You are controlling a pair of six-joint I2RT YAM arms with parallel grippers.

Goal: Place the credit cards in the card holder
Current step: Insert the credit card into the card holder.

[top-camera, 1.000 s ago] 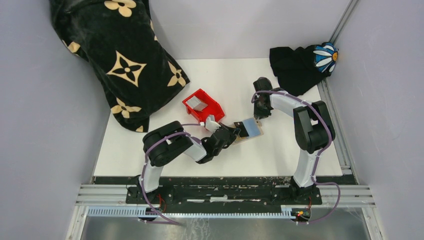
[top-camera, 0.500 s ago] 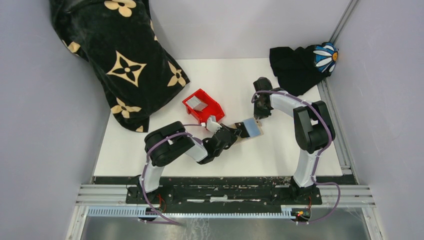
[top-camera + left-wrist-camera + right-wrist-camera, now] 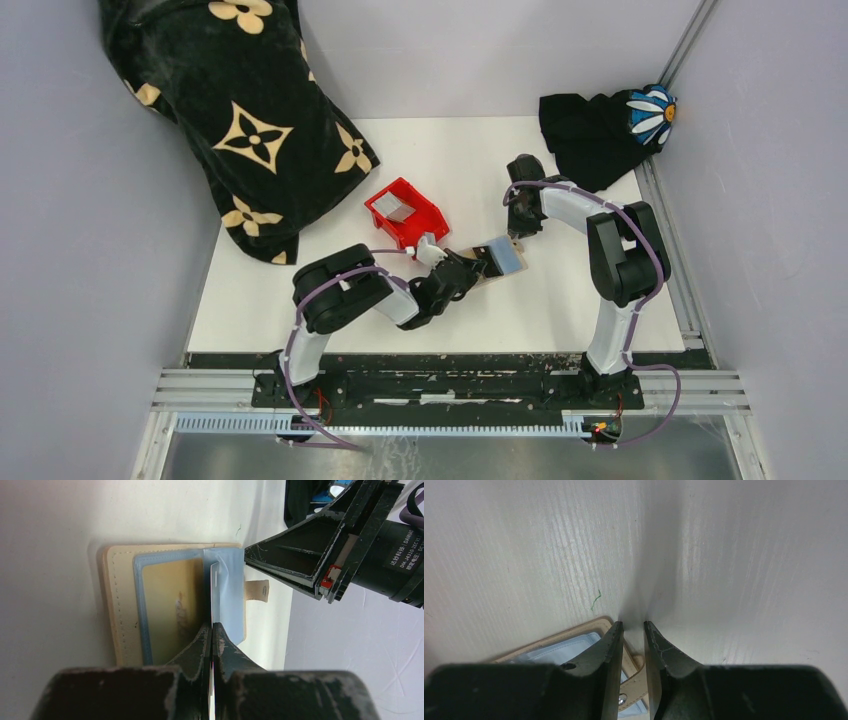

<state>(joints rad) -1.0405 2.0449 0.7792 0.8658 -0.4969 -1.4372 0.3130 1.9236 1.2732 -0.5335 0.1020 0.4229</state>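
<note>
While the credit card (image 3: 216, 592) stands on edge, pinched in my closed left hand (image 3: 212, 630) over the card holder (image 3: 165, 610) lying open on the table (image 3: 50, 630), I judge it could miss the slot, bend, or shove the holder. My right hand (image 3: 631, 626), jaws slightly apart over the snap tab (image 3: 256, 590), grips nothing I can see, so the holder may slide.

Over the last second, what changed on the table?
The left gripper eased slightly right toward the card holder, keeping the credit card pinched. Nothing was taken hold of or let go. The right gripper, the card holder and the red bin stayed put.
</note>
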